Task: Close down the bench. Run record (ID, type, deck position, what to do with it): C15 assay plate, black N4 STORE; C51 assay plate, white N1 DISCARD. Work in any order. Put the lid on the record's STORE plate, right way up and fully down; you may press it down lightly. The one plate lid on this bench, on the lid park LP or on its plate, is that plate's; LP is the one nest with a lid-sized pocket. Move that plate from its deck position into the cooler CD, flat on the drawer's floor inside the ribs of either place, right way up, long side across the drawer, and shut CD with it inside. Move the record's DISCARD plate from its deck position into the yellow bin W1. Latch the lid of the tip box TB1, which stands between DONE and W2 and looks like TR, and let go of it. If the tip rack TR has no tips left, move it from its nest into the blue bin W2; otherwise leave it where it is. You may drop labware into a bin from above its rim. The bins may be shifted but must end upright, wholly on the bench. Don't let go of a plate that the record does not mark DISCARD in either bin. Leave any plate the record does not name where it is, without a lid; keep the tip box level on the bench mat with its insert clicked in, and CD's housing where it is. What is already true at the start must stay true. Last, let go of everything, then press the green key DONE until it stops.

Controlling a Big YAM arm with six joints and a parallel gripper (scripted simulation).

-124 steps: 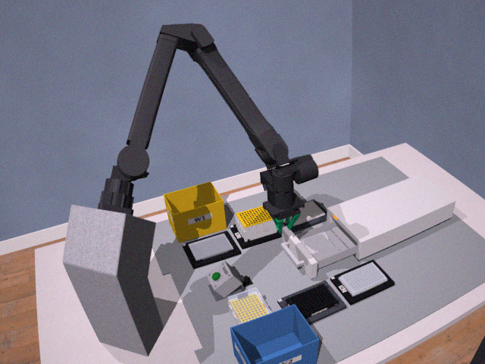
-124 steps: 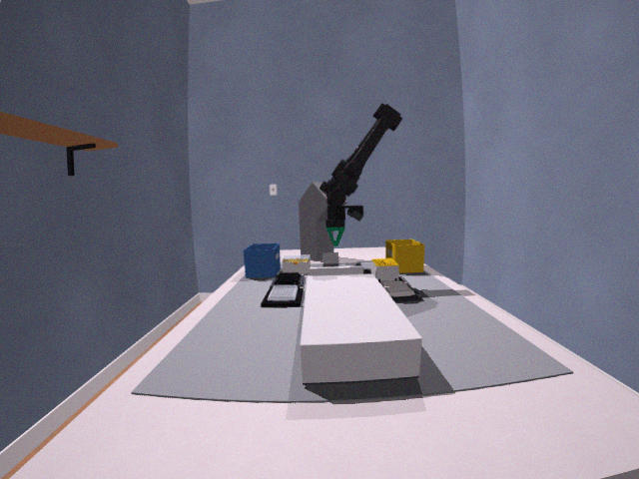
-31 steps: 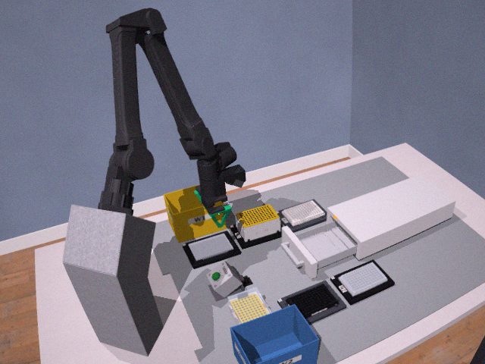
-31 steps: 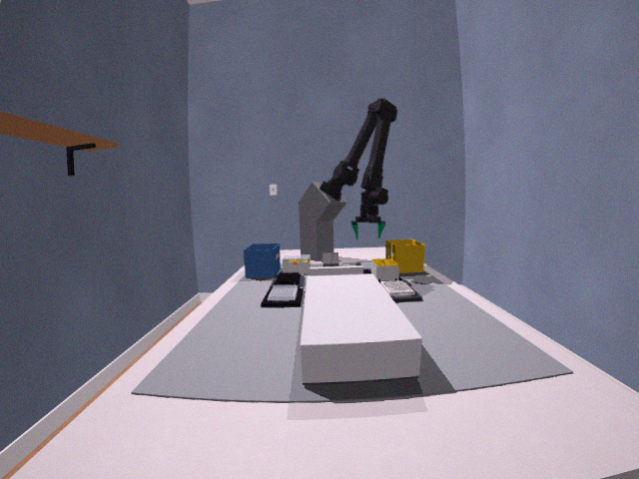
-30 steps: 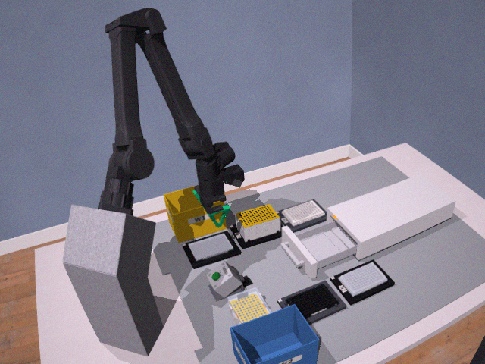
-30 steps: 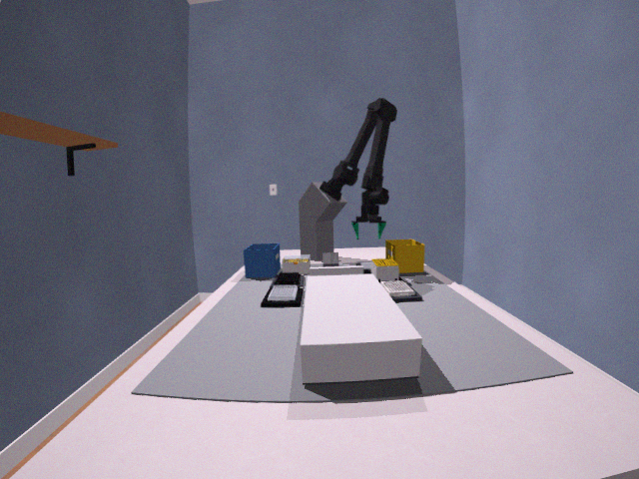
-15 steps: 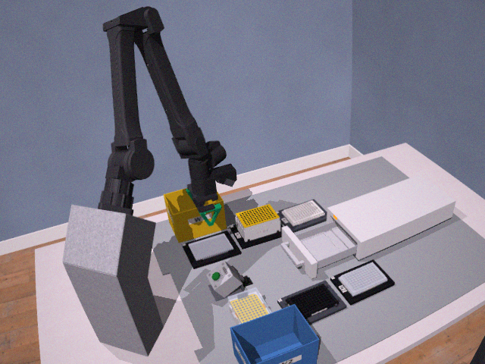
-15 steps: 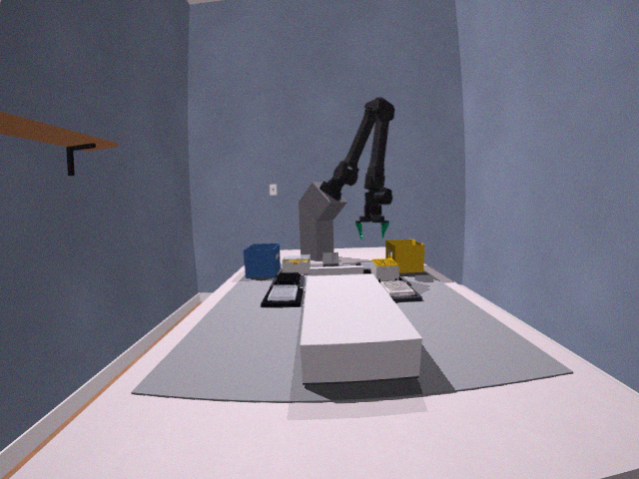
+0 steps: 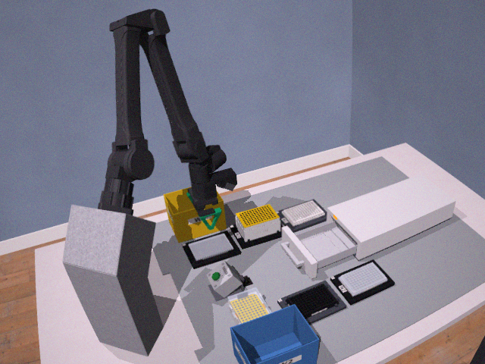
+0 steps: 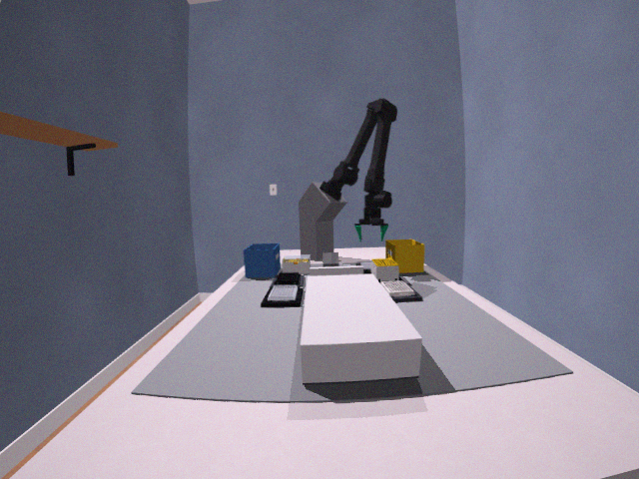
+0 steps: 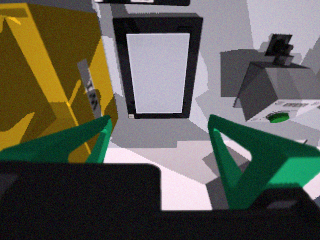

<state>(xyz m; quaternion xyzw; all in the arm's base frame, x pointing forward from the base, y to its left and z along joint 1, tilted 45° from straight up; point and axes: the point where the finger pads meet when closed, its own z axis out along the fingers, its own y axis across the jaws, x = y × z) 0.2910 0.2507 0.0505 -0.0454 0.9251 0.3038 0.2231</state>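
On the worktop (image 9: 395,156), the end effector (image 9: 206,218) hangs above the near edge of bin W1 (image 9: 178,223), with the lid park (image 9: 211,248) just in front of that bin. The tip rack (image 9: 257,222) stands right of W1, and the cooler's open drawer (image 9: 319,246) lies further right. The DONE key (image 9: 214,276) sits in front of the lid park, with the tip box (image 9: 248,307) between it and bin W2 (image 9: 273,338).

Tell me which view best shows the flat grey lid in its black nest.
Wrist: the flat grey lid sits in the upper middle head-on. Top shows it small and oblique beside the yellow bin. Exterior hides it.

Wooden wall shelf (image 10: 46,133) w/ black bracket, white wall plate (image 10: 272,189) (small), wood floor (image 9: 15,274)
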